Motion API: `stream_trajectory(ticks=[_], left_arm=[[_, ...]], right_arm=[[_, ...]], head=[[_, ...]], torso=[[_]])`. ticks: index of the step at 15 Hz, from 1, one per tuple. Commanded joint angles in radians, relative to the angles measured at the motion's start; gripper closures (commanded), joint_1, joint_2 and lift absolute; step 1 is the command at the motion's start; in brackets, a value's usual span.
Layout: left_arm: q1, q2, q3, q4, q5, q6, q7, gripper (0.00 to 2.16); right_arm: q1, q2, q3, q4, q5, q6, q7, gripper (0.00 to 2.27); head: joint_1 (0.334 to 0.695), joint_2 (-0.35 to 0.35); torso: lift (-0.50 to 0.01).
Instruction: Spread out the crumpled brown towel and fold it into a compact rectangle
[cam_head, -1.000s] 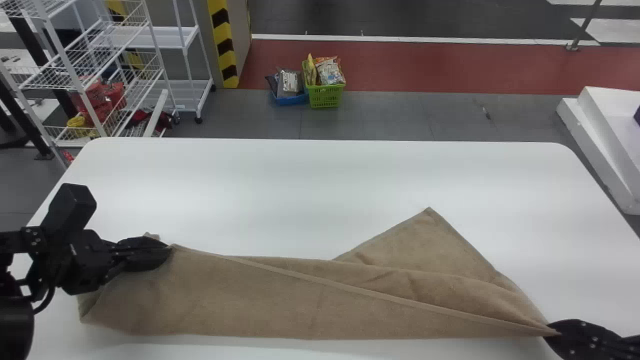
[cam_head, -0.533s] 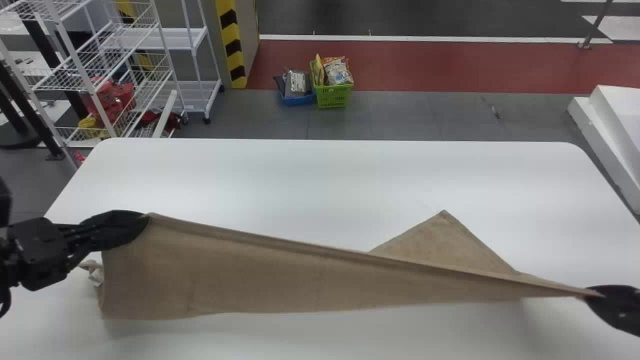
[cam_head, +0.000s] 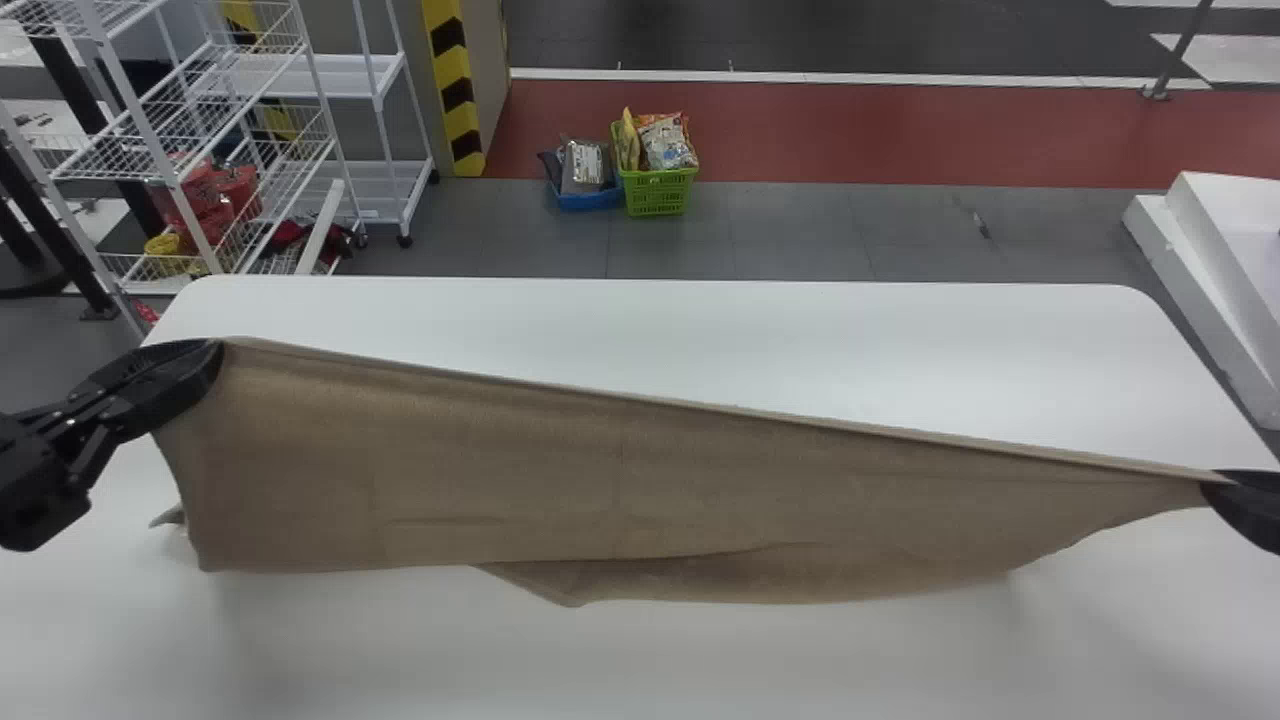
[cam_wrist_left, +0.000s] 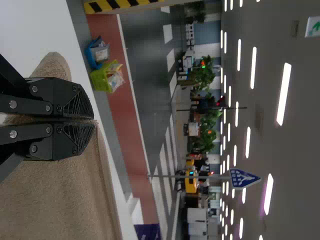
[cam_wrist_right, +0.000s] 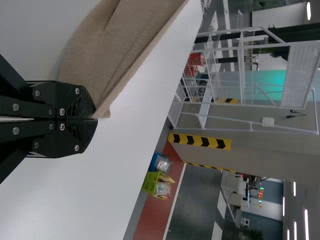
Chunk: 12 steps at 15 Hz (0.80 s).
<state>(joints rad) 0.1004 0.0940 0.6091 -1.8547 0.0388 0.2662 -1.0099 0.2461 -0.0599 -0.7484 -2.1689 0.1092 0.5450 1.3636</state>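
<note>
Near side: loose lower flap (cam_head: 580, 583) of soft brown cloth towel (cam_head: 620, 470) drooping over smooth white tabletop (cam_head: 640, 665); risking tucking under and creasing if coming down too straight. Farther up, right black two-fingered pincer (cam_wrist_right: 95, 118) closing narrow on towel's very corner; small bite possibly slipping if pull is growing. Beyond, left black two-fingered pincer (cam_wrist_left: 94, 120) pinching towel edge tightly at other end. Long upper edge (cam_head: 740, 410) running taut, slanting between both; uneven lowering probably landing towel skewed, spoiling rectangle.

Beyond the white tabletop (cam_head: 700, 320), white wire shelving (cam_head: 150, 130) stands on grey floor (cam_head: 790, 230) near a red strip (cam_head: 900, 135).
</note>
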Motion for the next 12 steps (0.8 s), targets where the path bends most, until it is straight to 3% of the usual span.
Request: stream_trajectory(ticks=[1, 3, 9, 12], left_arm=[[-0.001, -0.007, -0.074, -0.008, 0.023, 0.0, 0.04, 1.08], [-0.036, -0.008, -0.126, 0.003, 0.03, 0.003, 0.105, 1.08], [-0.165, -0.01, -0.252, 0.063, 0.015, 0.018, 0.186, 1.08], [-0.232, -0.01, -0.296, 0.094, -0.004, 0.077, 0.208, 1.08]], right_arm=[[-0.039, 0.0, 0.017, -0.012, -0.025, 0.089, 0.003, 1.31], [-0.094, 0.0, 0.026, -0.014, -0.037, 0.157, 0.003, 1.31], [-0.194, -0.018, 0.038, 0.021, -0.059, 0.212, 0.003, 1.31], [-0.243, -0.023, 0.052, 0.051, -0.057, 0.234, -0.055, 1.31]], head=[[0.695, 0.011], [0.695, -0.007], [0.695, -0.055], [0.653, -0.08]], torso=[[-0.127], [-0.127], [-0.127], [-0.127]])
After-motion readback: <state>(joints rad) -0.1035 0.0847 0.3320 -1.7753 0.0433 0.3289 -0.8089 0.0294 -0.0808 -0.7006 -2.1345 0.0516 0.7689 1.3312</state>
